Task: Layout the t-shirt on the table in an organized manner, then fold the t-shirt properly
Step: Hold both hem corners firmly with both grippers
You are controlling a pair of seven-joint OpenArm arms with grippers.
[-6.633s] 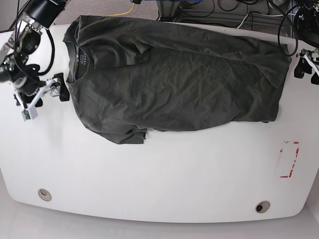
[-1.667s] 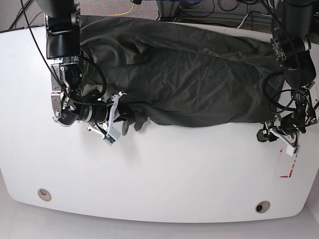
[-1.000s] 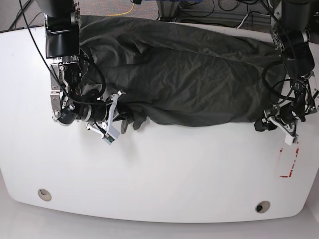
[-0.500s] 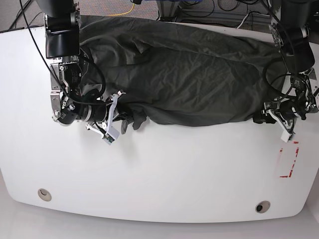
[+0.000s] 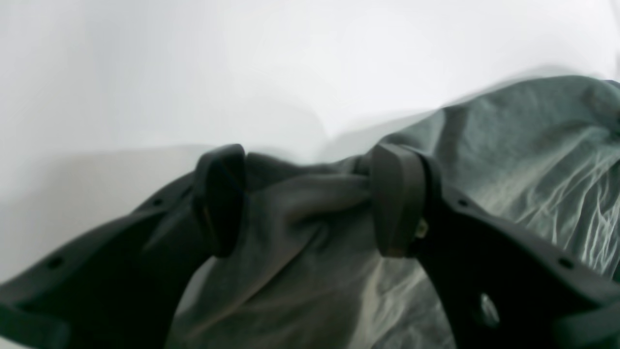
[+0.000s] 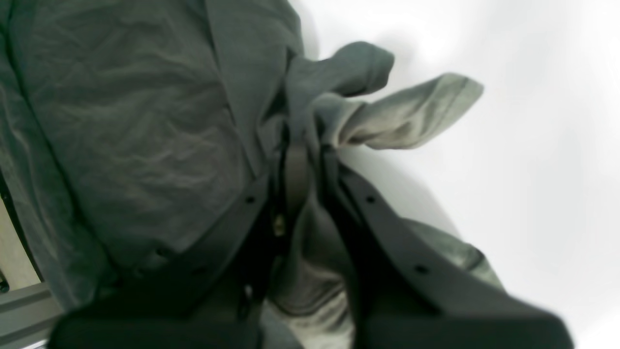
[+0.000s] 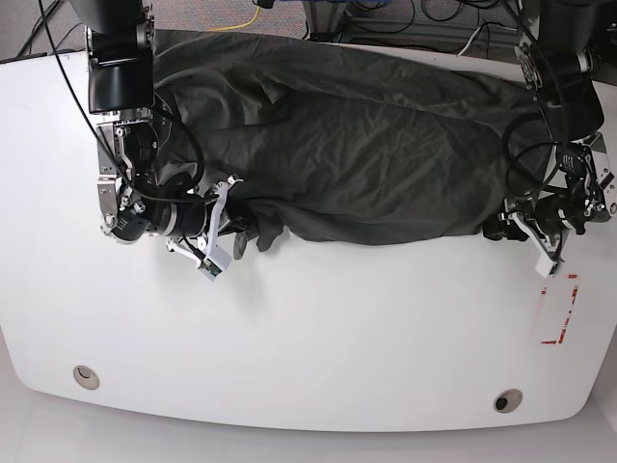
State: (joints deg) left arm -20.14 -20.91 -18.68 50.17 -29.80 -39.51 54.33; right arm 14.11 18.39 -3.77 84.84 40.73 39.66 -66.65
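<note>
The dark charcoal t-shirt [image 7: 366, 154] lies wrinkled across the far half of the white table [image 7: 337, 328]. My right gripper [image 7: 241, 234], on the left of the base view, is shut on a bunched fold at the shirt's near left edge. In the right wrist view the gripper [image 6: 302, 155] pinches the cloth [image 6: 121, 121], and a sleeve end sticks out past the tips. My left gripper [image 7: 498, 231] is at the shirt's near right corner. In the left wrist view this gripper [image 5: 307, 198] is open, with the shirt's edge [image 5: 508, 145] lying between the fingers [image 5: 220, 198].
A red tape rectangle [image 7: 559, 309] is on the table near the right edge, just below my left gripper. Two round grommet holes [image 7: 86, 376] [image 7: 507, 400] sit near the front edge. Cables [image 7: 463, 29] run behind the table's far edge.
My left gripper has moved down to the shirt's near right corner, and its open fingers now straddle the edge. My right gripper has come down and shut on the cloth.
</note>
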